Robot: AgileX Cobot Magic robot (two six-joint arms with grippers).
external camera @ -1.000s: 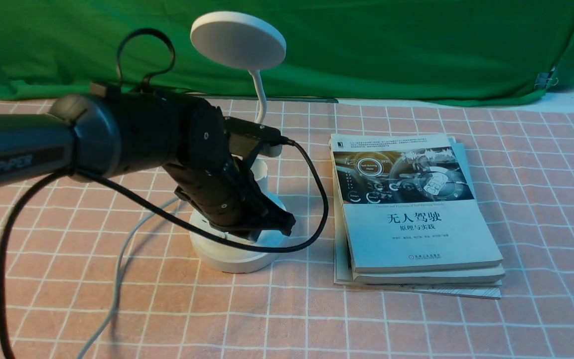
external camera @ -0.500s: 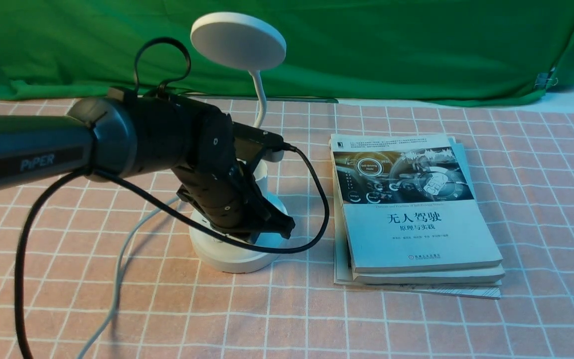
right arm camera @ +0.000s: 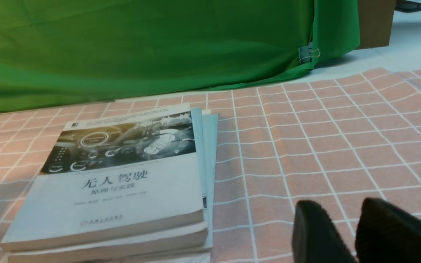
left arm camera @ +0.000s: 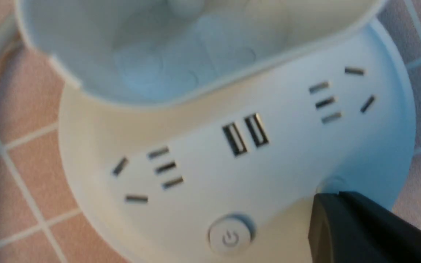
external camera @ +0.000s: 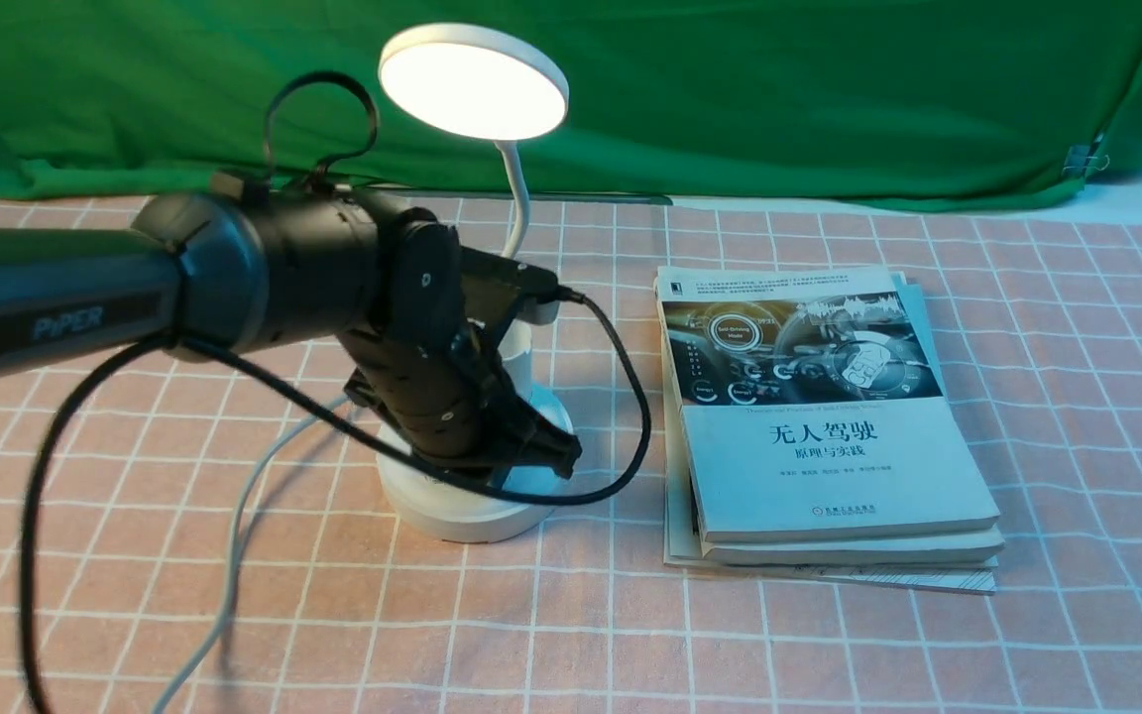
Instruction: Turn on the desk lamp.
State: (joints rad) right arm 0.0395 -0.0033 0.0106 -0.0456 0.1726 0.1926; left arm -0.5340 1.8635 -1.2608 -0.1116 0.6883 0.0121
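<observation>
One lamp (external camera: 473, 94), its base (left arm camera: 196, 164) bearing two upright slots (left arm camera: 245, 135) and two round buttons (left arm camera: 229, 235); one stack of books (external camera: 829, 426) near the tabletop's (external camera: 829, 654) far-right part; one green cloth (external camera: 779, 89); two grippers, left (left arm camera: 336, 219) and right (right arm camera: 342, 226).

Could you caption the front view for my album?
Lamp aglow: a robot's left arm reaches down to its base beside stacked books.

On my right, a pile of books (external camera: 834, 416) blocks any low pass, though I could slide a tool between it and the lamp base (external camera: 462, 516) over a strip of tabletop (external camera: 616, 555), while the lamp's neck (external camera: 518, 198) and disc head (external camera: 474, 84) stand in the way behind my left arm (external camera: 274, 268).
</observation>
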